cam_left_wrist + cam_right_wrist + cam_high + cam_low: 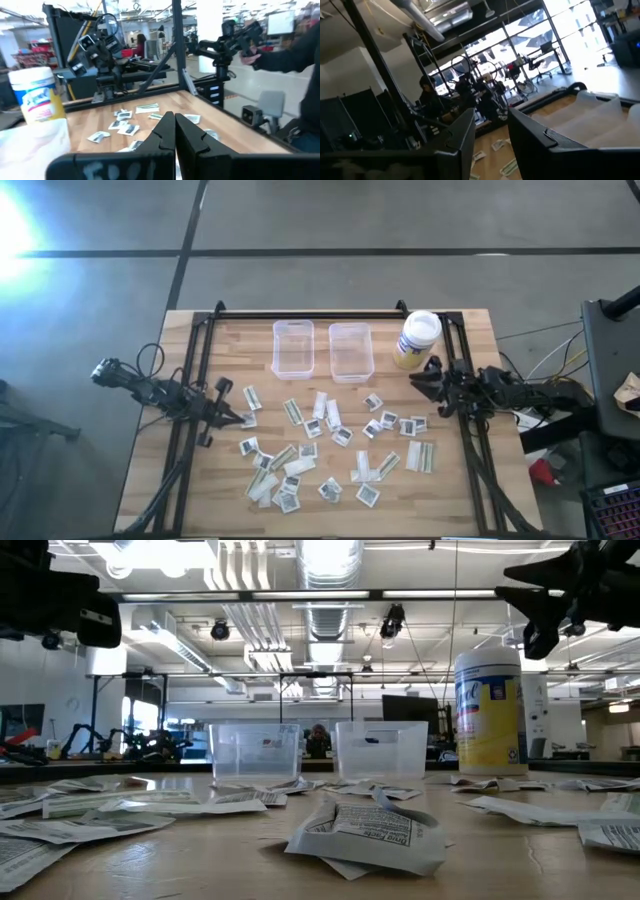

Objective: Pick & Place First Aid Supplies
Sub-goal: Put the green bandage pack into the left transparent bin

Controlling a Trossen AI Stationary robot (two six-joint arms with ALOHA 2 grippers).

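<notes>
The first aid supplies (342, 436), small flat paper packets, lie scattered flat over the middle and near part of the wooden table (470, 480). They also show in the low view (365, 830) and in both wrist views (125, 125) (497, 145). My left gripper (246, 420) hovers level at the table's left side, shut and empty, its fingers together (174, 131). My right gripper (422, 374) hovers at the table's right side beside the jar, tilted slightly upward. It is open, with nothing between its fingers (490, 137).
Two clear plastic bins (293, 347) (351, 350) stand side by side at the table's far middle. A white-lidded yellowish jar (418, 338) stands at the far right, close to my right gripper. A black frame (300, 315) rims the table. A person (300, 50) stands beyond the table.
</notes>
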